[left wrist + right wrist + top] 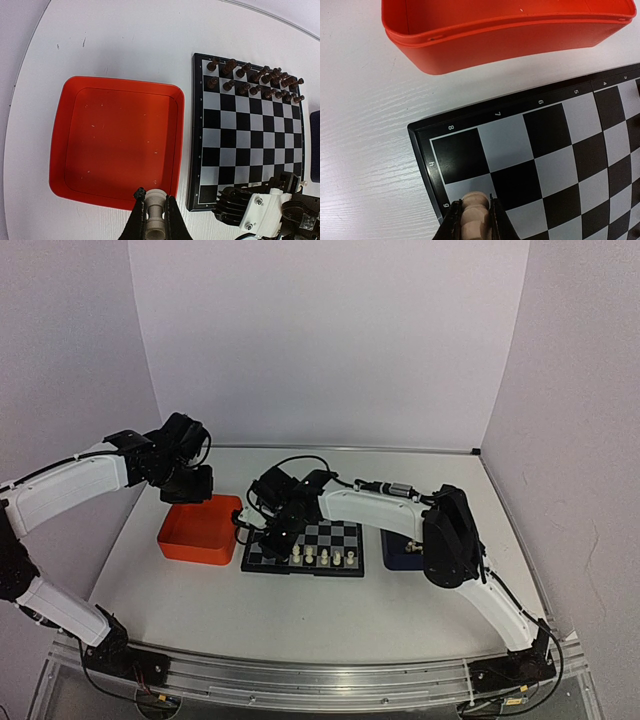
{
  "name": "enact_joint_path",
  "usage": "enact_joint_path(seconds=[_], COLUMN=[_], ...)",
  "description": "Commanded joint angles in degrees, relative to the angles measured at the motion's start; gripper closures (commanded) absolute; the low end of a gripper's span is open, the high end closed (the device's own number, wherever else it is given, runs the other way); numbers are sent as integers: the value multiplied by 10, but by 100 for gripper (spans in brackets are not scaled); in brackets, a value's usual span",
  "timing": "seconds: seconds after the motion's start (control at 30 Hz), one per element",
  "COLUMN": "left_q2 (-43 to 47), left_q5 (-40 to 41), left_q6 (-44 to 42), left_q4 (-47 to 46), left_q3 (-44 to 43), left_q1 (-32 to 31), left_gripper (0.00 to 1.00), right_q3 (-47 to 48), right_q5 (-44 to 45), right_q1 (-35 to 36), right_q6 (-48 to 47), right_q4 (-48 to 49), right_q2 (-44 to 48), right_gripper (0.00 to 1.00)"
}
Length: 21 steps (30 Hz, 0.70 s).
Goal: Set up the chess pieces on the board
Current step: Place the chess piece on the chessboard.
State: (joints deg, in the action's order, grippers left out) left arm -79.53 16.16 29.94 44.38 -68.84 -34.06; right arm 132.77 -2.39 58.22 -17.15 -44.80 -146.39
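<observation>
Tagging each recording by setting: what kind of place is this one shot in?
Most likely a lab robot cell, not a home: plain white backdrop panels wall in a white table, and the left arm and right arm are bolted to an aluminium rail at its near edge.

The white table (pixel 300 615) carries an orange tray (pixel 193 552), the board (pixel 300 571) (just beside) and a blue tray (pixel 400 559).

Cream chess pieces (pixel 324 558): five standing, two being gripped
Black chess pieces (pixel 243 88): about sixteen standing
Board (pixel 342 535): one lying
Trays: two sitting, orange tray (pixel 200 532) and dark blue tray (pixel 400 558)
</observation>
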Motion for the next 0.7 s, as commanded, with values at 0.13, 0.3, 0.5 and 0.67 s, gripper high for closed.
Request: enact_joint_path(seconds=[0.13, 0.3, 0.5, 0.67], left_q2=[4, 0, -2, -5], left_q5=[-1, -3, -6, -11], left_q6=[-14, -19, -23, -26], left_q4=[-16, -18, -20, -25], left_q3=[-4, -7, -9, -10], left_q1=[5, 5, 6, 7], left_gripper=[100, 100, 100, 100], right_q3=[28, 30, 33, 33], right_q5=[-8, -14, -13, -18], right_q1=[1, 1, 1, 1], right_q6=[-7, -8, -9, -8], right_q4=[-8, -8, -7, -7], right_q2=[-14, -13, -14, -8], right_gripper=[76, 71, 70, 75])
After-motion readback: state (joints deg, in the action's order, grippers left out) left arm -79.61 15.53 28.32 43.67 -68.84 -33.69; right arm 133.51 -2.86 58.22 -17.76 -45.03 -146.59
